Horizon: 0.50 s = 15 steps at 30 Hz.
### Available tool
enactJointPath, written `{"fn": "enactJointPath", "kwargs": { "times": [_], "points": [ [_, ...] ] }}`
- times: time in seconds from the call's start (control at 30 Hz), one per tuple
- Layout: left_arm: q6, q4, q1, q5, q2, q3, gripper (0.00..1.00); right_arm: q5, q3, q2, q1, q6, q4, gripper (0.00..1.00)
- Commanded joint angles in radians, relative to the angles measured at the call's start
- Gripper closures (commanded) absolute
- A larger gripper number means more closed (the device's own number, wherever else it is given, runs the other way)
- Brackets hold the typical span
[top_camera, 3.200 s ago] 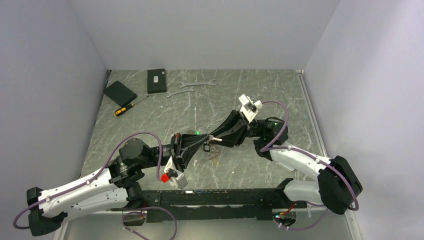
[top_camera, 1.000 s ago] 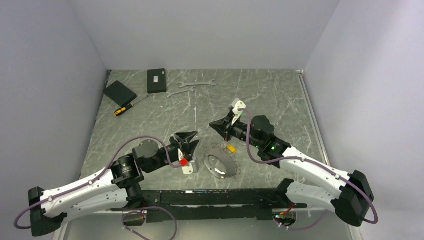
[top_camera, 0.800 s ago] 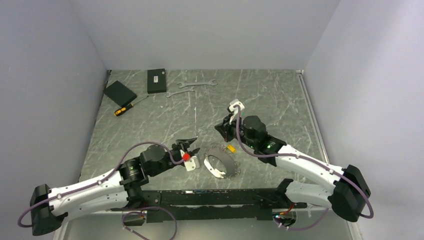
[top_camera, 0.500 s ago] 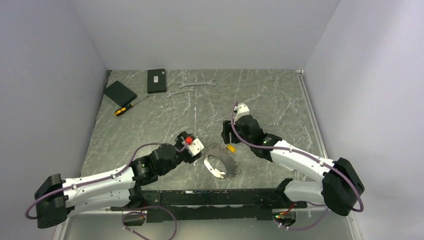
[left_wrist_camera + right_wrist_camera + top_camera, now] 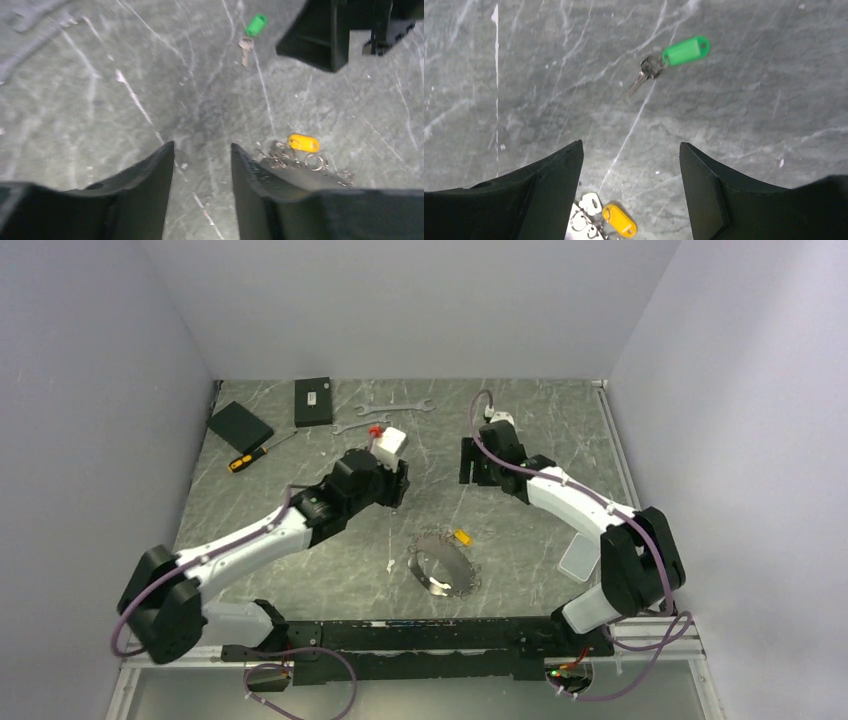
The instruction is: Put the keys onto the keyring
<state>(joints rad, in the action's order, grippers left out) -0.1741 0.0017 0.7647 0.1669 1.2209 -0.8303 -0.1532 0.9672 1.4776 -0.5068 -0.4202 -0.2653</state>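
The keys lie flat on the marble table, showing as one small silvery key with a bright green tag. In the left wrist view the keys are far ahead, beside the right gripper's black finger. The keyring, a large metal ring with small rings and a yellow tag, rests near the table's front. My left gripper is open and empty. My right gripper is wide open and empty, above the bare table between the keys and the yellow tag.
Two silver wrenches, a black box, a flat black pad and a yellow-handled screwdriver lie at the back left. A clear plastic container sits at the right beside the right arm.
Both arms have swung from beside the keyring toward the back of the table. The right gripper has gone from shut to wide open. The keyring has gone from between the grippers to the table.
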Motion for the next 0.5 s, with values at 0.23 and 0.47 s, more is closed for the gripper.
{"fn": "enactJointPath", "kwargs": {
  "times": [0.23,0.47],
  "points": [
    [-0.05,-0.035,0.001,-0.265,0.289,-0.126,0.55,0.088,0.217,0.221,0.145,-0.002,-0.048,0.27],
    [0.049,-0.111,-0.002,-0.356,0.402,-0.189,0.59,0.129,0.285,0.348,0.164,-0.036,-0.047,0.29]
  ]
}}
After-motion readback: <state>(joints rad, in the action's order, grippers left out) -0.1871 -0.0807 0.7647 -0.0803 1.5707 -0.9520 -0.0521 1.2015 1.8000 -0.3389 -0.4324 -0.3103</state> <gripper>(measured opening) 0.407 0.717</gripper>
